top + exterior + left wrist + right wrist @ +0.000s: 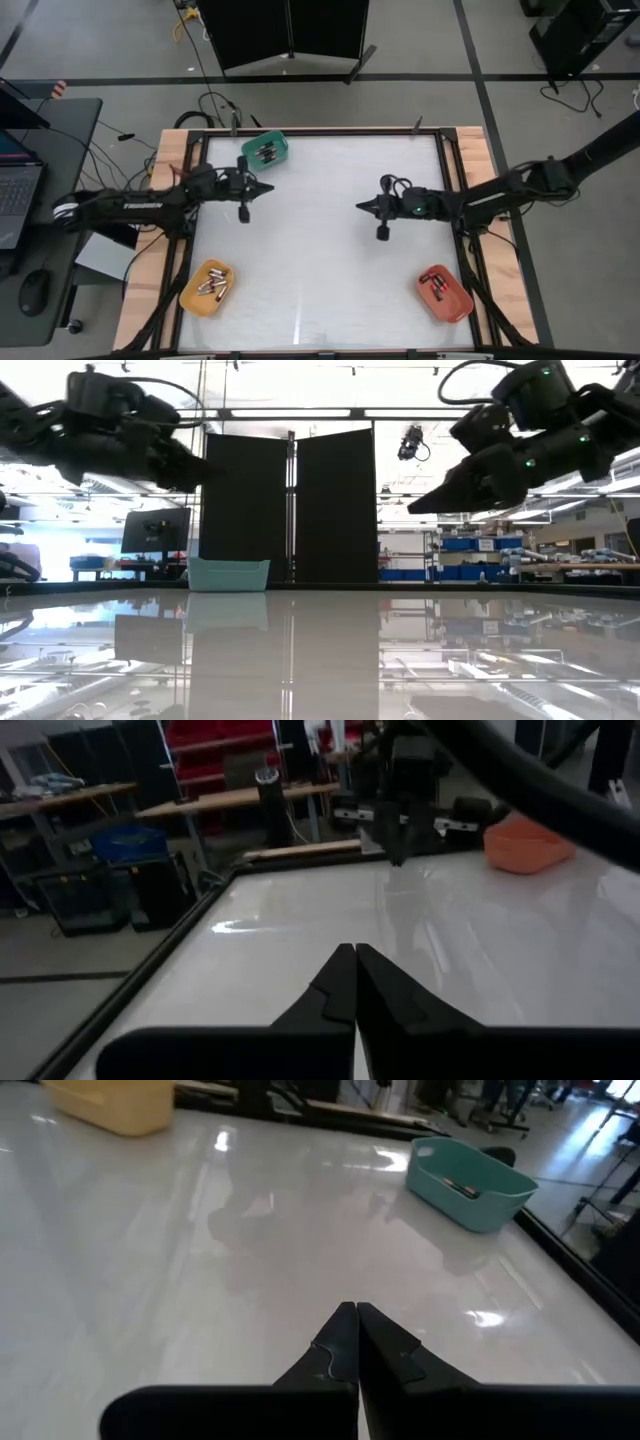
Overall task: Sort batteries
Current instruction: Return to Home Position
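The batteries lie inside three bins: some in the green bin (266, 150) at the table's far side, some in the orange-yellow bin (208, 288) at the near left, some in the red bin (444, 292) at the near right. No loose battery shows on the white table. My left gripper (270, 187) (355, 952) hovers shut, just near of the green bin, pointing right. My right gripper (360, 205) (357, 1310) hovers shut at the table's middle right, pointing left. Both hold nothing.
The white tabletop (320, 250) lies bare between the two grippers. A black frame (446, 170) borders it, with wooden strips at left and right. The green bin (468, 1182) stands near the far edge; a dark folding screen (288, 505) stands beyond the table.
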{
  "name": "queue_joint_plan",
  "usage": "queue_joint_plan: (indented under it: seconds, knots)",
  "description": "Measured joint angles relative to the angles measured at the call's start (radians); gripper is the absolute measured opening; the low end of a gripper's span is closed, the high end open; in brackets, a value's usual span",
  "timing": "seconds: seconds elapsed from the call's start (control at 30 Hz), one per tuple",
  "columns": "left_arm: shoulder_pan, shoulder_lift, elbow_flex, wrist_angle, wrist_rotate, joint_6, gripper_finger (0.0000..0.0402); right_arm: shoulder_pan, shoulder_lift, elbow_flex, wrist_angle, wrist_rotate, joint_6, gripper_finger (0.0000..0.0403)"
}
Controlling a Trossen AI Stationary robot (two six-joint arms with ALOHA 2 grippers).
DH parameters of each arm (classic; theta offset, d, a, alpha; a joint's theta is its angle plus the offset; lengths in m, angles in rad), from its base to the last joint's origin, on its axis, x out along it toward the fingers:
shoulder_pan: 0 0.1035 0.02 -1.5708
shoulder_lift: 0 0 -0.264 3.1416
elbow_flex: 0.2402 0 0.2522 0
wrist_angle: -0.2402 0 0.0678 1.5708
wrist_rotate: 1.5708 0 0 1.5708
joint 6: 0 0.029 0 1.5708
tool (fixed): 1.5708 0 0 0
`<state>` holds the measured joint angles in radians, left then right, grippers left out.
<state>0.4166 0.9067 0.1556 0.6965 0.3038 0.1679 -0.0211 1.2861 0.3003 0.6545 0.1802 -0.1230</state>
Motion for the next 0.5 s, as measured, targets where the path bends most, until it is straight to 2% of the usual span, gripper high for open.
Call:
queue_joint_plan:
  seconds: [0.2,0.4,0.5]
  knots:
    - [0.000,-0.127,-0.136,0.137,-0.008,-0.035,0.0004,-0.064,-0.110,-0.082,-0.001,-0.130,0.014,0.0005]
    - [0.001,-0.248,-0.147,-0.007,-0.032,-0.045,0.0003,-0.118,-0.216,-0.143,-0.001,-0.178,0.019,0.0005]
    - [0.001,-0.304,-0.147,-0.061,-0.082,-0.039,0.0003,-0.128,-0.279,-0.177,-0.004,-0.179,0.018,0.0005]
